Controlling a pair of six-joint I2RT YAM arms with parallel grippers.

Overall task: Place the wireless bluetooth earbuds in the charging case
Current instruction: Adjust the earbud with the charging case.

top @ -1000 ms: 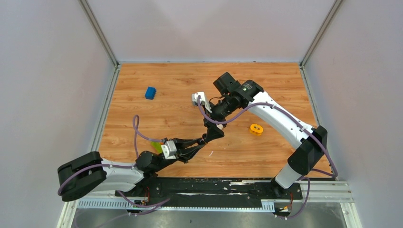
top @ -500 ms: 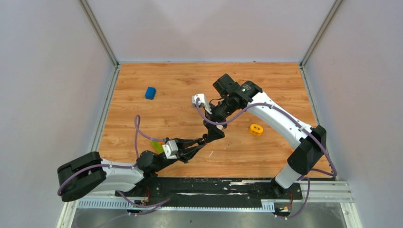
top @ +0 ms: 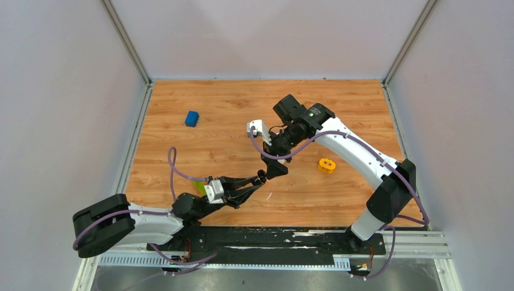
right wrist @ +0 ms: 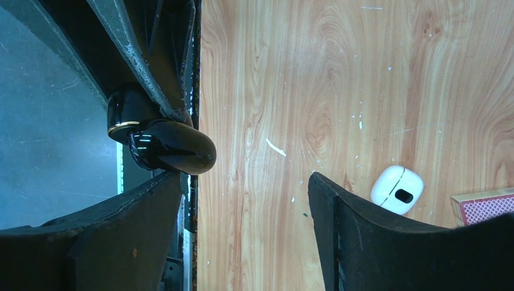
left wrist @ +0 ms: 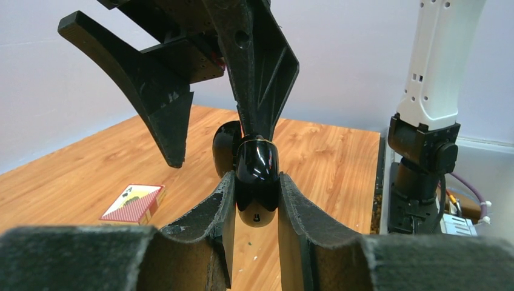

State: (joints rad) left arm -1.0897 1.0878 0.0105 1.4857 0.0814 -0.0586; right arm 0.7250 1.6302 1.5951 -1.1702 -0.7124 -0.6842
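My left gripper (left wrist: 256, 177) is shut on the charging case (left wrist: 257, 176), a glossy black pod with a thin gold rim, held above the wooden table. Its lid (left wrist: 225, 148) seems swung open behind it. My right gripper (right wrist: 245, 179) stands open right over the case (right wrist: 173, 151), which lies against the tip of one of its fingers (right wrist: 139, 224). The other finger (right wrist: 363, 236) is well apart from it. In the top view both grippers meet near the table's front middle, the left (top: 259, 177) below the right (top: 273, 168). The earbuds are out of view.
A small white rounded pod with a dark slot (right wrist: 397, 189) lies on the table beside a red-patterned card box (right wrist: 485, 206). A yellow ring (top: 327, 165) sits at the right and a blue block (top: 192, 118) at the far left. The right arm's base (left wrist: 424, 163) stands near.
The right gripper has crept slightly to the right above the case. The left gripper keeps its hold and has barely moved.
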